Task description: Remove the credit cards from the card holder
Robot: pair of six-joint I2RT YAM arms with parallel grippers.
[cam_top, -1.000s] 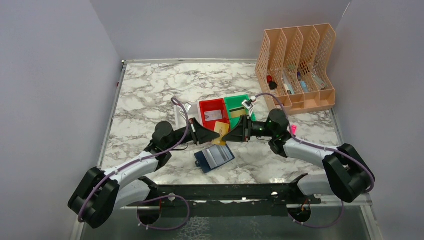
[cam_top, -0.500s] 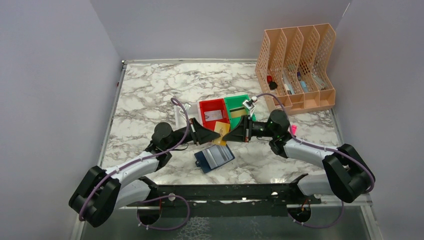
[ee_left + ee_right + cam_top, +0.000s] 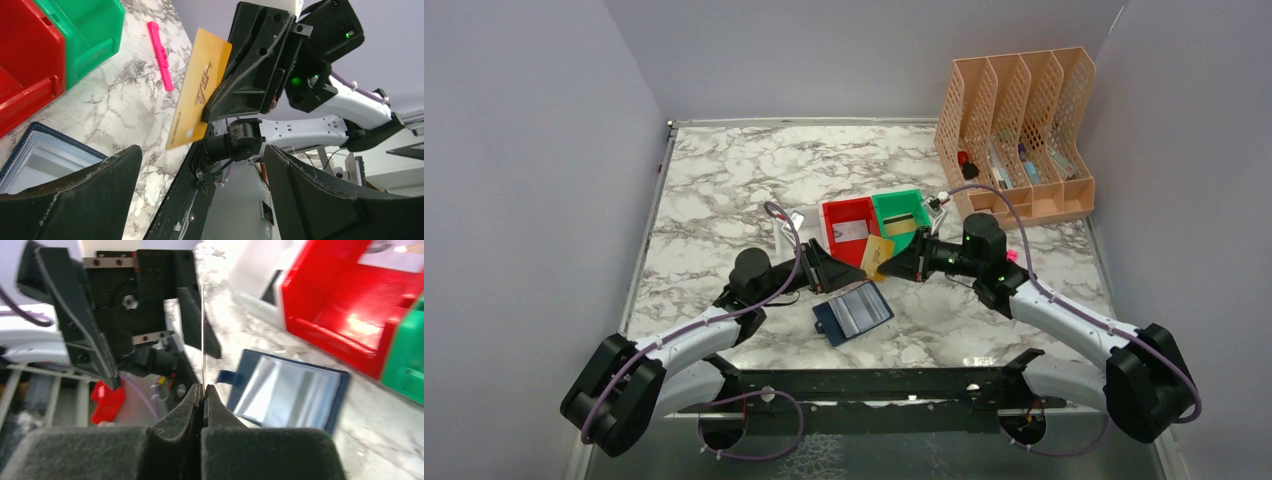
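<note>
An open card holder [image 3: 852, 313] lies flat on the marble table [image 3: 724, 180] just ahead of the arm bases, its clear sleeves facing up. As far as the right wrist view shows, the sleeves look empty, though a card lying deep in a pocket could not be ruled out. By that reading the task is near its end, with one card in the air and not yet set down.

Just beyond the holder, the two arms meet over the table. The right gripper [image 3: 203, 390] is clamped tight on the lower edge of a gold card [image 3: 200, 95] and holds it upright, clear of the surface and of the holder. The card stands edge-on to the right wrist camera. The left gripper [image 3: 202, 147] faces it with its fingers spread wide, holding and touching nothing, the card standing off ahead of the gap between its fingers.

Past the grippers sit a red bin [image 3: 828, 225] with a pale card inside and a green bin [image 3: 899, 194] with what appears to be another — likely the cards already removed. A pink stick [image 3: 161, 55] lies on the marble near the green bin. At the far right corner stands a peach file rack [image 3: 1014, 120].
</note>
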